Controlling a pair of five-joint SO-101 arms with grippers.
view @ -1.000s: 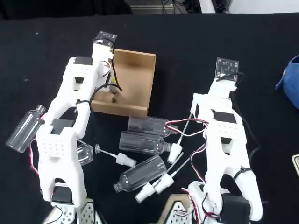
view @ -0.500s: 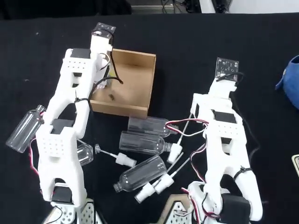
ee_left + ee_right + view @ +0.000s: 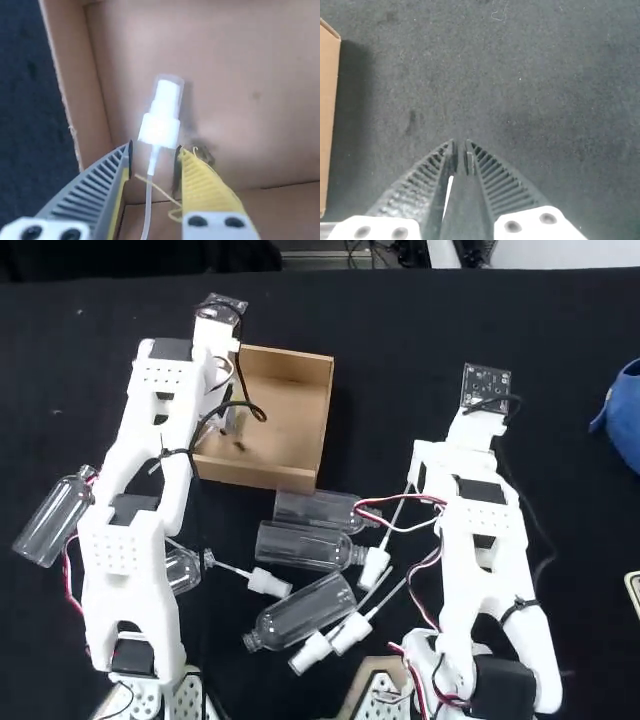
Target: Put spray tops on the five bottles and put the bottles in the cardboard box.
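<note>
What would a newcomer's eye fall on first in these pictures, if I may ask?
Most likely the white spray top poking out of the left claw, in the cardboard box. Next, the clear bottles lying clustered on the black table.

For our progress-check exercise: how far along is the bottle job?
Done: nothing visible; the brown cardboard box holds no bottle. In hand: a white plastic spray top sits at the left gripper over the box. Left: the five clear plastic bottles lie on the black table, outside the box.
</note>
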